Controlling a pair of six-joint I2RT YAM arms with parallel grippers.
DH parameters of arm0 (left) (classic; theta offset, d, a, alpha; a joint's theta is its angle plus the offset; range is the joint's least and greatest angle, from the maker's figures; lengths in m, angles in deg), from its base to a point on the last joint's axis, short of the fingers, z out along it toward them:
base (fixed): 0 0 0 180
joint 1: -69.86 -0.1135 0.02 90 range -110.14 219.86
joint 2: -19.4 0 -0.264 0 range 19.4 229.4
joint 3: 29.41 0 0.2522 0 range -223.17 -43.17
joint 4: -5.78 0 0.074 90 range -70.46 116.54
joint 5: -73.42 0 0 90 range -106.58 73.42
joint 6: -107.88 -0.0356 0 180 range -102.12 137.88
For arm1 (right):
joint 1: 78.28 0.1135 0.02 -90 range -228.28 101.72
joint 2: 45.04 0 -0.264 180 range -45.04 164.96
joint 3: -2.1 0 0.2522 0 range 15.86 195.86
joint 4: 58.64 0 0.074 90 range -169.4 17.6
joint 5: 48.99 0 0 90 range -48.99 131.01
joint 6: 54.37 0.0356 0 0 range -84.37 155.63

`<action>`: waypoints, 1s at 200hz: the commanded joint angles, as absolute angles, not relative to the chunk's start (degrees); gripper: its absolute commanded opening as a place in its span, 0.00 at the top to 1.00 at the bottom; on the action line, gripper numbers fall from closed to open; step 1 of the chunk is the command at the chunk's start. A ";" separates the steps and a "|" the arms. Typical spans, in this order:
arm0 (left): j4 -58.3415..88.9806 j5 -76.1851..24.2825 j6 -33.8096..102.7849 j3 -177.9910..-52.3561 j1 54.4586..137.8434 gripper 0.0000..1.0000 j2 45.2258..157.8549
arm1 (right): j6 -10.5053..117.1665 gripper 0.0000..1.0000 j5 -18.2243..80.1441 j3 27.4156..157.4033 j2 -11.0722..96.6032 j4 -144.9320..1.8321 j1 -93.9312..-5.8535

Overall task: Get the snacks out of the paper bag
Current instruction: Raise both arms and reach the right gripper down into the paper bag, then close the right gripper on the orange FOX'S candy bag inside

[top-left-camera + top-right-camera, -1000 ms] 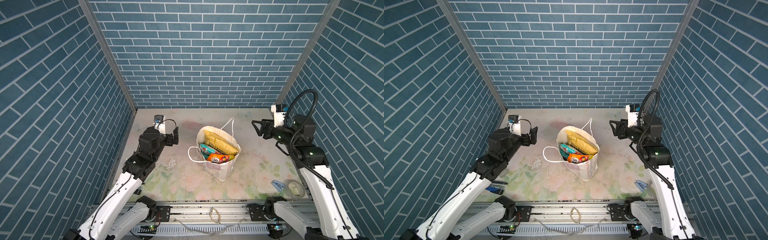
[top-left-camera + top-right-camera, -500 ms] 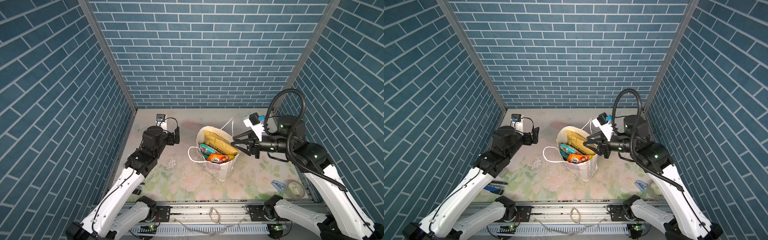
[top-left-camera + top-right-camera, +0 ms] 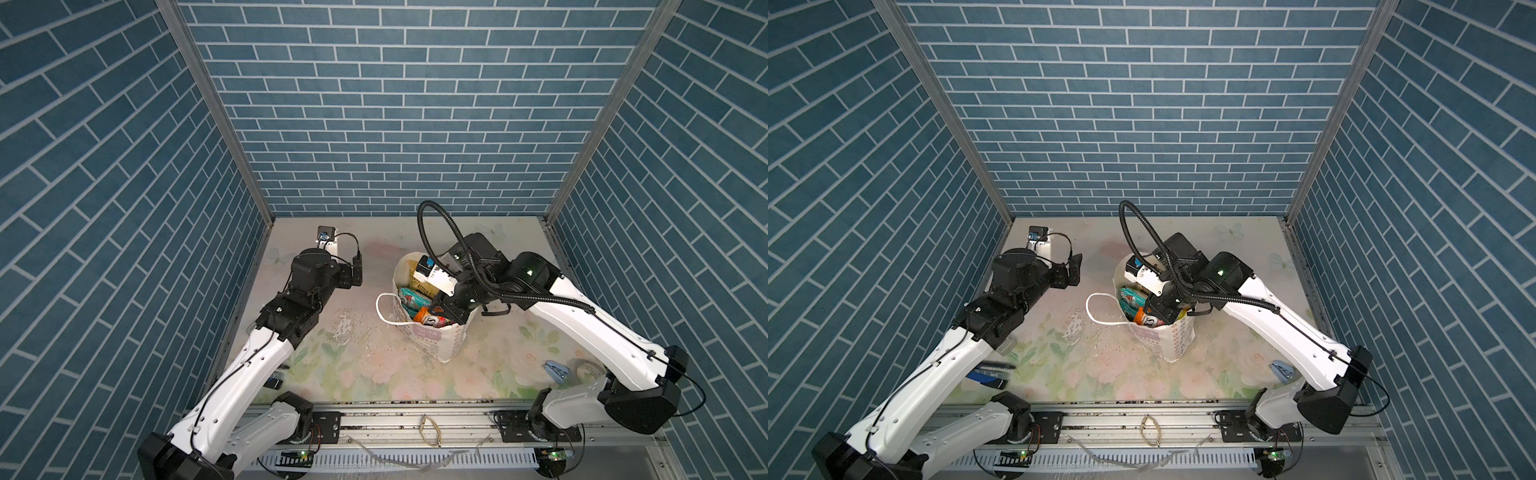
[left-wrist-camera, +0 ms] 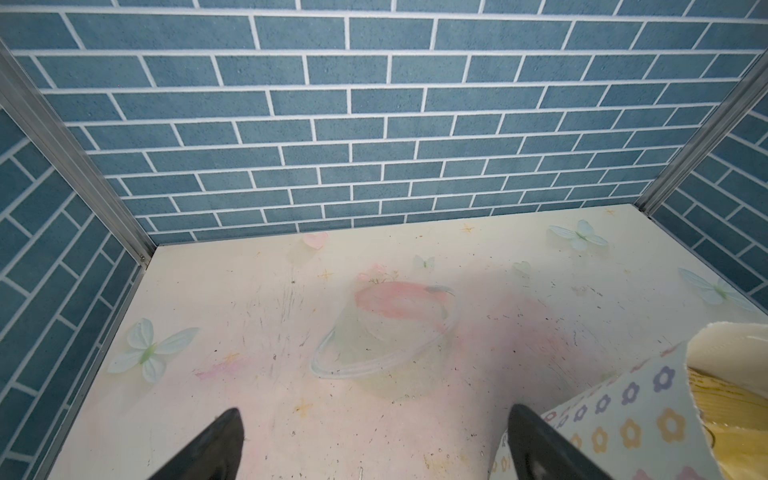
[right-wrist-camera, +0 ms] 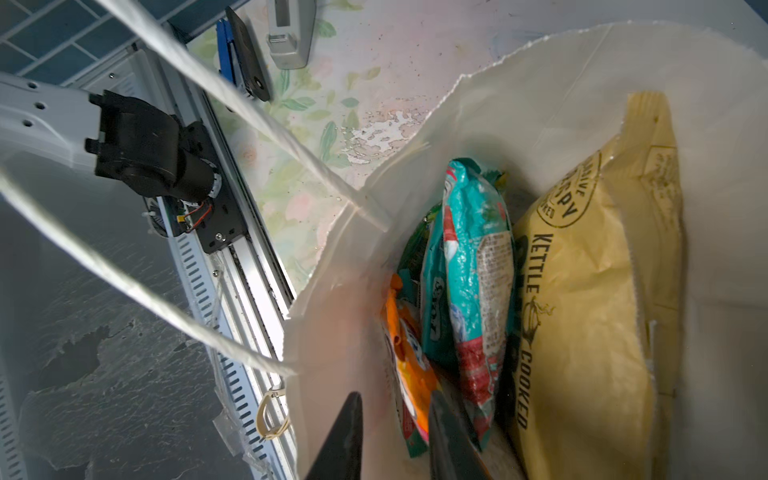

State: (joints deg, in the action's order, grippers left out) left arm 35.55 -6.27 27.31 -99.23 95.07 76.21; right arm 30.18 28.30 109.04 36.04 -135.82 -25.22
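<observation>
The white flower-patterned paper bag [image 3: 432,340] [image 3: 1177,340] stands upright mid-table, its mouth open. Inside stand the snacks: a yellow chips bag [image 5: 582,291], a teal pouch [image 5: 473,249] [image 3: 411,299], an orange pouch [image 5: 407,365] [image 3: 430,319] and a green pouch [image 5: 415,245] behind. My right gripper [image 5: 395,397] [image 3: 444,309] reaches down into the bag, its jaws narrowed astride the orange pouch's edge, with a gap still showing on one side. My left gripper [image 4: 374,411] [image 3: 356,270] hovers wide open and empty left of the bag [image 4: 623,415].
The bag's cord handle [image 3: 380,307] loops out to its left. A blue clip [image 3: 555,371] and a tape roll [image 3: 588,370] lie front right. A blue-black tool [image 3: 988,372] lies front left under the left arm. Brick walls enclose three sides.
My right arm swung from the back right over to the bag and lowered its gripper inside, its jaws narrowing. The left arm barely moved.
</observation>
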 commanded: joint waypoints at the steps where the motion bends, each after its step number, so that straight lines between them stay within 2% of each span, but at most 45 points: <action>1: 35.88 -6.17 26.95 -100.70 95.33 0.00 76.43 | 26.48 0.71 32.71 110.61 36.78 -140.35 -24.23; 166: 34.84 -6.82 25.88 -100.87 95.33 0.01 78.81 | 26.05 0.68 34.74 110.12 41.46 -136.03 -22.83; 186: 34.84 -6.81 25.79 -100.92 95.29 0.00 78.95 | 26.05 0.69 35.65 110.27 42.21 -136.21 -22.59; 200: 34.88 -6.77 25.71 -100.92 95.28 0.00 79.07 | 26.05 0.73 35.65 110.25 42.50 -136.30 -22.56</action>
